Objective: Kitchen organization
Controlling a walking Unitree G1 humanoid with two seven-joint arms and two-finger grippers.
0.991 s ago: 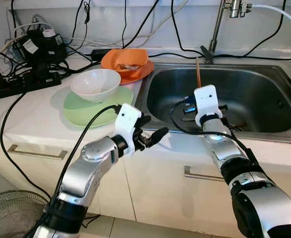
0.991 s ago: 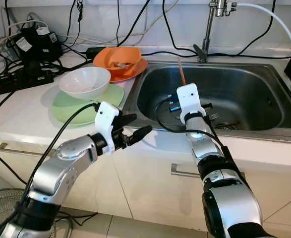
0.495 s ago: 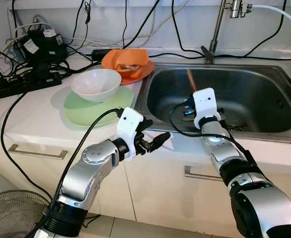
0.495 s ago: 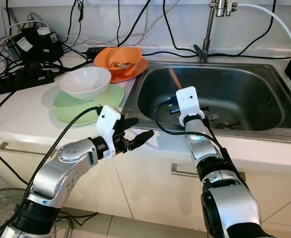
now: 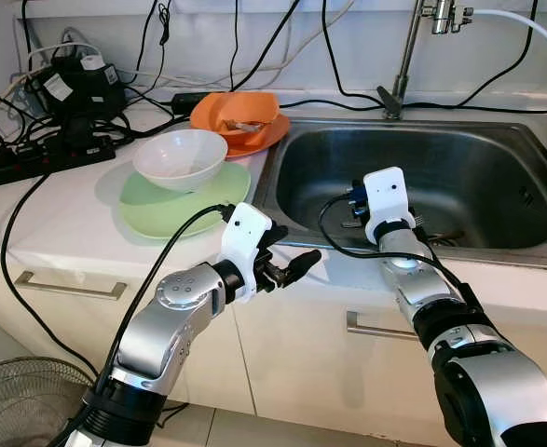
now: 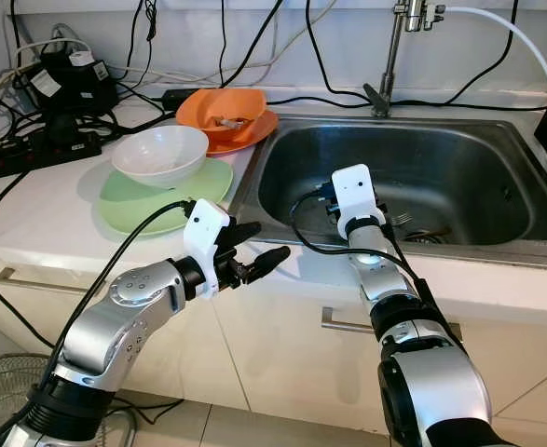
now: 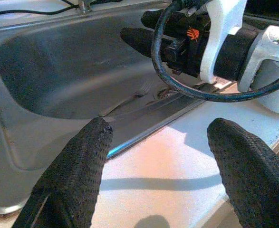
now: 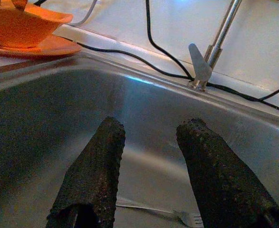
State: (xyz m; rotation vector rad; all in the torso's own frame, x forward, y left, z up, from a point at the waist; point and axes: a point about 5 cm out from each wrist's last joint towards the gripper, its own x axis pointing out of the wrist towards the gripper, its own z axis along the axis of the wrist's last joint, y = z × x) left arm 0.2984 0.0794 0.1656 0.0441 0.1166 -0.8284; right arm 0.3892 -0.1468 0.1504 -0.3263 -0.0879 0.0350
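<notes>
Right gripper: spread wide, empty, inside the sink, above the fork, having just let go of a utensil.
Left gripper: wide, empty, waiting over sink's front rim.

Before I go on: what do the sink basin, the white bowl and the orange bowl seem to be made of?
The rectangular sink basin looks like brushed stainless steel: grey, with soft streaked reflections. The round white bowl on the pale green plate looks glossy, ceramic or melamine; I cannot tell which. The orange bowl on its orange plate looks like smooth plastic or melamine, evenly coloured with a dull sheen.

Orange bowl, green plate (white bowl)
</notes>
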